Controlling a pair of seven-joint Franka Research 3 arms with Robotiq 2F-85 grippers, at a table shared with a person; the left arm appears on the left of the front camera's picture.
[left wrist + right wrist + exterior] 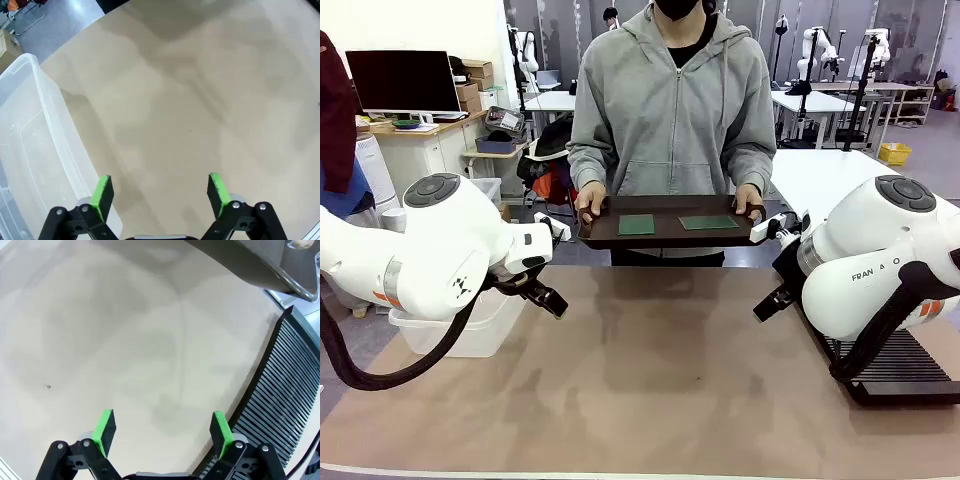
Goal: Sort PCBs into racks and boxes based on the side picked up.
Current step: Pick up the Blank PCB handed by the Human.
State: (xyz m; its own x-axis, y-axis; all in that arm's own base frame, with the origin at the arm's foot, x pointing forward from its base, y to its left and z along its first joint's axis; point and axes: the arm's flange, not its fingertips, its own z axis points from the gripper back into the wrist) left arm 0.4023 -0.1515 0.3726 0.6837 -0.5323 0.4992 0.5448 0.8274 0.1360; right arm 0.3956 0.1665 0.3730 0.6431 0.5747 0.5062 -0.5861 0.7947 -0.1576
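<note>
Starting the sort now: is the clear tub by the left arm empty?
Empty, as far as shown: in the left wrist view the clear tub has a bare floor and walls, with nothing lying inside. Part of it is out of frame.

Tan table [650,380], black rack [910,372] (right edge)

Two glossy white robot arms and a person in a grey hooded sweatshirt.

The white, round-cased left arm [440,250] has a dark grey disc cap on its joint, an orange band, a small black mark and a thick black cable. The matching right arm [880,260] carries partly readable grey lettering and its own black cable. The black, metal-linked left gripper [159,177] and right gripper [163,413] have silver screws and bright green pads. The person [670,110] wears a grey zip-up hoodie with a front pocket over black.
</note>
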